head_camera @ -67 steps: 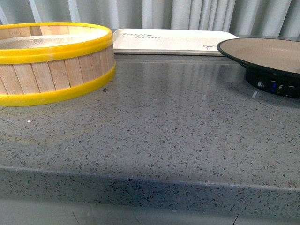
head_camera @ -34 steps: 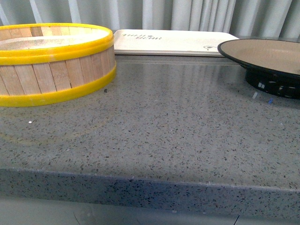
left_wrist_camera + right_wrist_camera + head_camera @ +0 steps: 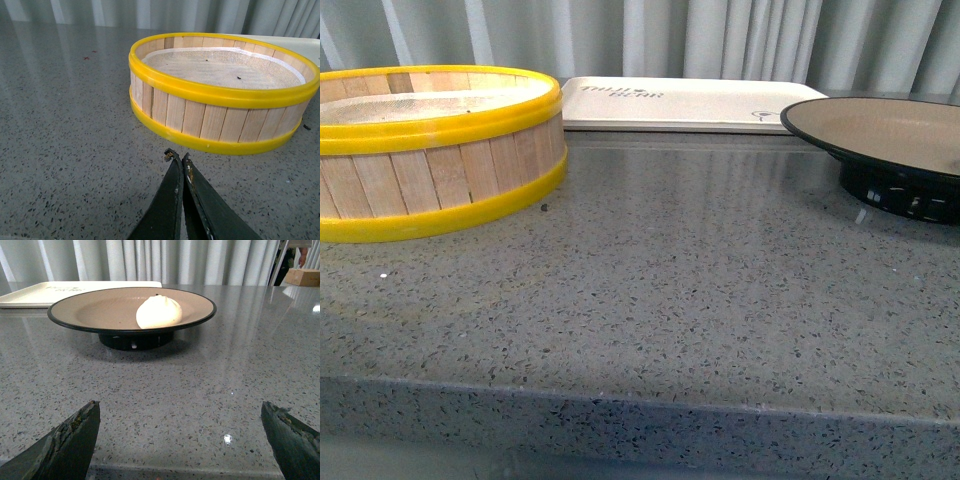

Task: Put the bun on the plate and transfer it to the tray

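Basket (image 3: 430, 165), tray (image 3: 692, 105) and plate (image 3: 890, 130) sat slightly lower in the front frame than before. Bun (image 3: 159, 311) lay on the plate at right edge, tray upper centre. Right claw (image 3: 179, 409) gaped wide; left claw (image 3: 178, 156) was closed, empty.

The bun (image 3: 159, 311) sits on the plate (image 3: 90, 310), which stands on the desk (image 3: 175, 385). The right gripper (image 3: 180, 407) is spread wide, facing the plate.
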Robot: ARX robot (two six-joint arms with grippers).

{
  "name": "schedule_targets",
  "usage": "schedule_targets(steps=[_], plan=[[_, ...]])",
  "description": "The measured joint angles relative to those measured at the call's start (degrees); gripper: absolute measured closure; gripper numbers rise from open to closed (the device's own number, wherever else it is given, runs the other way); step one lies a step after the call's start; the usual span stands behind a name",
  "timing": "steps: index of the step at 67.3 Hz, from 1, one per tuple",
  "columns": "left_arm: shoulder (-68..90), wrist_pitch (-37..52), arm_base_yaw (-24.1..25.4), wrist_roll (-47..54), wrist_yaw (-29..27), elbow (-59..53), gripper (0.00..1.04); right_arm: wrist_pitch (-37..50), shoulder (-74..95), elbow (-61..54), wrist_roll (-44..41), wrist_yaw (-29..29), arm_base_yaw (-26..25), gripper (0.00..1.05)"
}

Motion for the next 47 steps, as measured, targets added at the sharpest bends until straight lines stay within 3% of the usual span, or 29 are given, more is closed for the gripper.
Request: schedule_targets(steps=[47], plan=[[-15.5, -7.6, 0.0, 0.0, 0.0, -6.3, 1.01, 0.0, 0.0, 0.0, 0.0, 0.0, 0.0, 0.08]])
